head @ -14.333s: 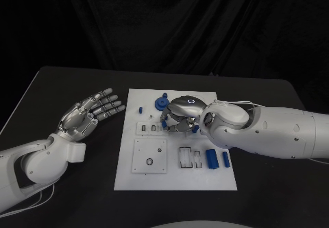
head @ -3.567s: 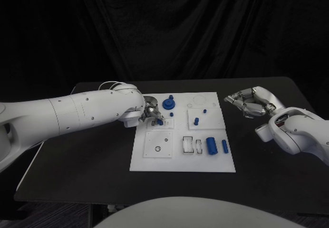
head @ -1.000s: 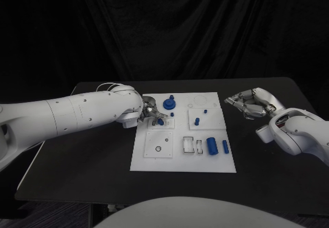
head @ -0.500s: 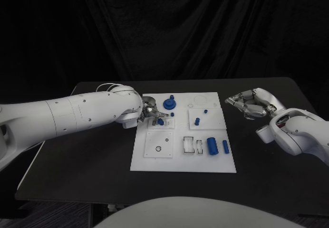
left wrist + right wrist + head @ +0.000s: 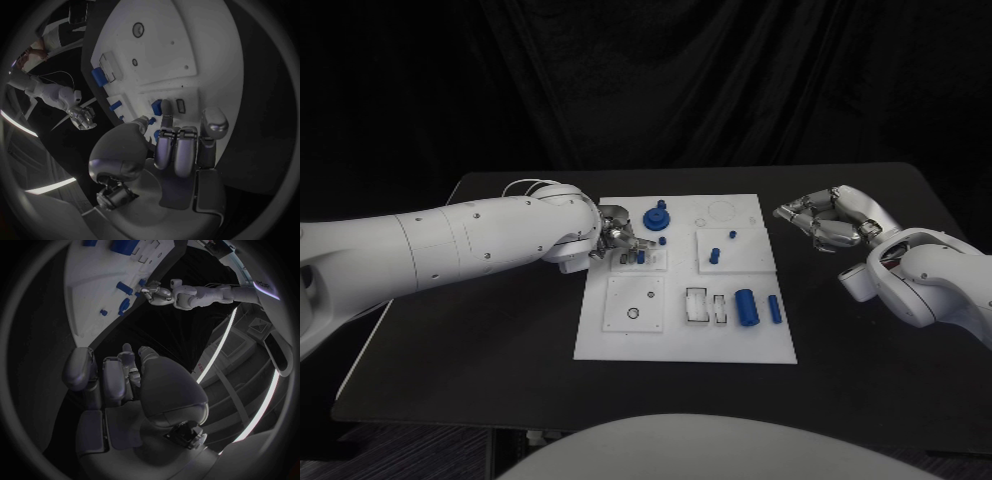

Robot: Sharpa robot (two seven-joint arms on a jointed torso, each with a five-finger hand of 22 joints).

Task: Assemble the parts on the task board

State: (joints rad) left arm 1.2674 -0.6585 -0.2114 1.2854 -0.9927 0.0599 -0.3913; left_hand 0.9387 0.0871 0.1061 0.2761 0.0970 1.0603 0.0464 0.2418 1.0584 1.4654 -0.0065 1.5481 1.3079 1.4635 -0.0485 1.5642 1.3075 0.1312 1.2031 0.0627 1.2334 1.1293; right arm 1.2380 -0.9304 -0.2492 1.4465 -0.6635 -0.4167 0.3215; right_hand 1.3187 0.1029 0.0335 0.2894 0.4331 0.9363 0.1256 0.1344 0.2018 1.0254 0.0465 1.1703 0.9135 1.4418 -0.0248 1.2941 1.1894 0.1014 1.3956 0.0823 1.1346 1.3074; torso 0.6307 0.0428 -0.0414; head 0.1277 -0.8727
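Task board in the middle of the desk. Left hand over the board's left side, toward the far edge, beside a gear-shaped part. Two cylinder parts side by side near the board's right edge. Right hand off the board, above the desk's right side.

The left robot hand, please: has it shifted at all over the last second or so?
Barely. The left robot hand stays at the task board's left edge by the blue gear; only the forearm drifts slightly lower.
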